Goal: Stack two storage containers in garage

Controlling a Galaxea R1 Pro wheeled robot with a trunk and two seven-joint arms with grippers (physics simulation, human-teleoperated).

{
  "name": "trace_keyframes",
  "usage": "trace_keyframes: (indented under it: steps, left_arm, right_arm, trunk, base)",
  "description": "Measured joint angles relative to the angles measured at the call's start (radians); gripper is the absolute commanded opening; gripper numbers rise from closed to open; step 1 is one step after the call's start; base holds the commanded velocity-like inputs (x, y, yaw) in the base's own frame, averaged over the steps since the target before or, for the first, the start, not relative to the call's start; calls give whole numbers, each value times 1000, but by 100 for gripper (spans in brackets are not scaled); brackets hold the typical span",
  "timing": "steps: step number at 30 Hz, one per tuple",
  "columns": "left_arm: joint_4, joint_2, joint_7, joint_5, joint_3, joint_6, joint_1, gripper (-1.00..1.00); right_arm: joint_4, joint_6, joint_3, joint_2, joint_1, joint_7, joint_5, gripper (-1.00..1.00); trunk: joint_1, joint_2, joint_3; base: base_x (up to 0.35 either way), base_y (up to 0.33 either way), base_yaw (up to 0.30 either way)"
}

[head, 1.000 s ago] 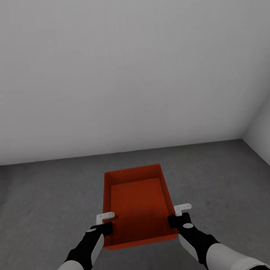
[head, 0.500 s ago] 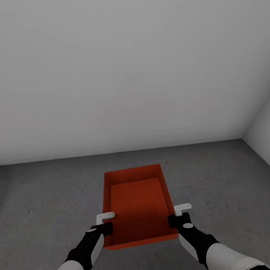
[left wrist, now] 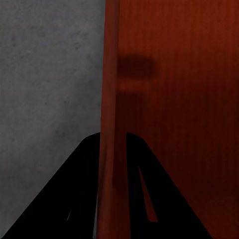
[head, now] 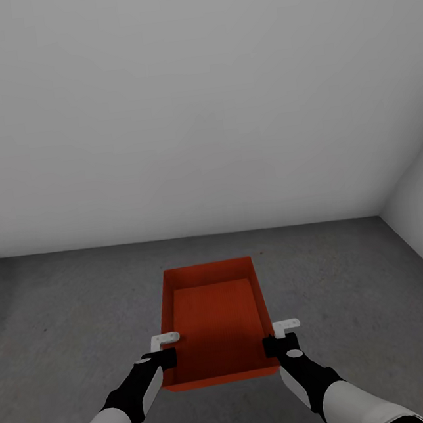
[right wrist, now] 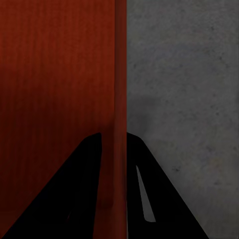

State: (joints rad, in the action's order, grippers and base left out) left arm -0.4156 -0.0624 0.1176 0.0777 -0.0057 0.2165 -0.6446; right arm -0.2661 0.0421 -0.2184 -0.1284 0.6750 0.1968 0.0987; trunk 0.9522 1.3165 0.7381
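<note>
A bare room with plain pale grey walls (head: pixel 192 108) meets a dark grey, speckled concrete floor (head: pixel 65 309), and a second wall angles in at the far right. Just in front of the robot, one orange-red storage container (head: pixel 214 317) is held between its two arms — open-topped, its long sides running away from the robot toward the back wall. Whether it rests on the concrete or is held just above it cannot be told.

The left gripper (head: pixel 163 350) is clamped on the container's left wall near the end closest to the robot. In the left wrist view, the thin red wall (left wrist: pixel 110 99) runs straight between the two dark fingers (left wrist: pixel 74 199), one inside the bin and one outside, with grey concrete to the outer side.

The right gripper (head: pixel 283 335) is closed the same way on the opposite wall, level with the left one. In the right wrist view, the wall's edge (right wrist: pixel 119 99) passes between its dark fingers (right wrist: pixel 159 199) — red interior on one side, concrete on the other.
</note>
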Motion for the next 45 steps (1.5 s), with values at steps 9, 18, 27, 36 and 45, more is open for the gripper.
trace_keyframes:
  steps: [9,18,27,36,45]
  left_arm:
    - [-1,0,0,0,0,0,0,-100]
    - [-1,0,0,0,0,0,0,-100]
    - [0,0,0,0,0,0,0,-100]
    - [0,0,0,0,0,0,0,-100]
    - [0,0,0,0,0,0,0,-100]
  right_arm:
    - [0,0,1,0,0,0,-1,-100]
    - [0,0,3,0,0,-2,-3,-100]
    - [1,0,3,0,0,-2,-3,-100]
    - [1,0,2,0,0,-2,-2,-100]
    - [1,0,2,0,0,-2,-2,-100]
  trunk:
    - [0,0,14]
    - [0,0,29]
    - [0,0,43]
    - [0,0,58]
    - [0,0,72]
  base:
    - [0,0,0]
    - [0,0,0]
    - [0,0,0]
    - [0,0,0]
    - [0,0,0]
